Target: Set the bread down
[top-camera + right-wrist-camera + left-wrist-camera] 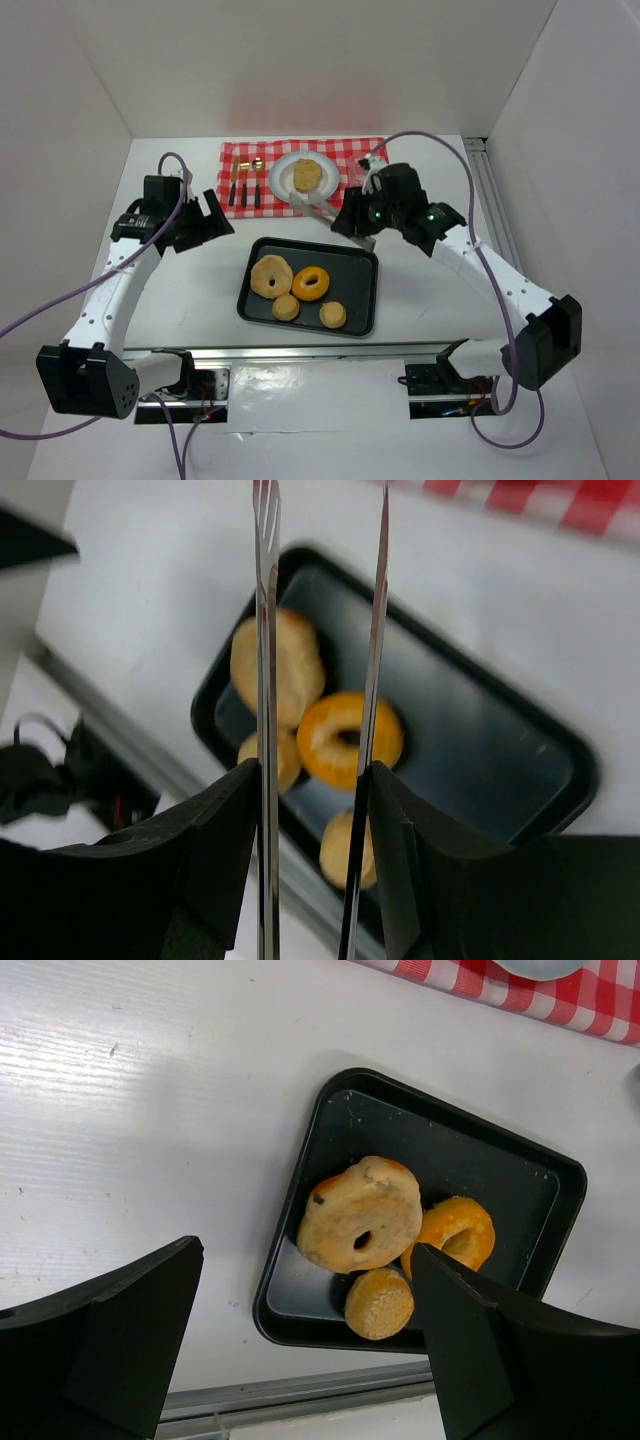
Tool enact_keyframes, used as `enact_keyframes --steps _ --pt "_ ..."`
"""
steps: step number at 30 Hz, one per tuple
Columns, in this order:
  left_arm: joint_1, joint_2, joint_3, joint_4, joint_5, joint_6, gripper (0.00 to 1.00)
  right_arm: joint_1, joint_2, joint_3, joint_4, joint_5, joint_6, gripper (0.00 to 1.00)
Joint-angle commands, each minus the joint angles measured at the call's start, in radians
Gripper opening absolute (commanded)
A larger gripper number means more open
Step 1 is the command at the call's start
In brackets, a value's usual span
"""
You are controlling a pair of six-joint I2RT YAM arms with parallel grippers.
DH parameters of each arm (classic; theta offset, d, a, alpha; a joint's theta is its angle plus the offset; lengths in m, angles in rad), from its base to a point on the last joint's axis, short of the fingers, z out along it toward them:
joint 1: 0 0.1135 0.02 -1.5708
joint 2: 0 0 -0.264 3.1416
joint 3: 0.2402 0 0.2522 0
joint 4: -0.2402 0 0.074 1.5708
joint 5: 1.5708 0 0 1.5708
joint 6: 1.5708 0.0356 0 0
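Note:
A black tray (352, 260) holds a pale bagel (270, 275), an orange doughnut (311, 283) and two small round breads (286, 307). Another bread (306, 174) lies on a white plate (279, 178) on the red checkered cloth (360, 155). My right gripper (362, 218) is shut on metal tongs (320, 210), between plate and tray. In the right wrist view the tongs' arms (266, 680) stand apart and empty over the doughnut (320, 752), gripper (312, 770) clamped around them. My left gripper (205, 225) is open and empty left of the tray; its wrist view (305, 1250) shows the bagel (360, 1210).
Cutlery (245, 182) lies on the cloth left of the plate. White walls enclose the table on the left, back and right. A metal rail (300, 355) runs along the near edge, with cables by both arm bases.

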Motion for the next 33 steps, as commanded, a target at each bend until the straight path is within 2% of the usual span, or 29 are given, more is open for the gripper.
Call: enact_keyframes --steps 1,5,11,14,17,25,29,33 --pt "0.005 -0.026 0.052 0.007 -0.014 -0.008 0.99 0.069 -0.059 -0.074 -0.138 -0.093 -0.022 0.53" --pt "0.015 -0.026 0.071 0.007 -0.005 -0.008 0.99 0.185 -0.070 -0.121 -0.160 -0.107 -0.022 0.53" --pt "0.015 0.001 0.100 0.007 0.005 -0.008 0.99 0.270 0.030 -0.099 -0.172 -0.053 -0.058 0.55" --pt "0.015 0.001 0.100 0.007 0.014 -0.017 0.99 0.279 0.065 -0.099 -0.172 -0.053 -0.071 0.56" --pt "0.015 -0.008 0.091 0.007 0.014 -0.017 0.99 0.290 0.088 -0.090 -0.182 0.011 -0.082 0.56" --pt "0.015 -0.017 0.071 0.007 -0.005 -0.017 0.99 0.290 0.060 -0.047 -0.240 0.108 -0.082 0.56" --pt "0.015 -0.017 0.071 0.007 -0.005 -0.017 0.99 0.290 0.083 -0.038 -0.240 0.087 -0.116 0.61" --pt "0.015 -0.017 0.071 0.007 -0.005 -0.017 0.99 0.290 0.154 -0.047 -0.199 0.039 -0.142 0.61"
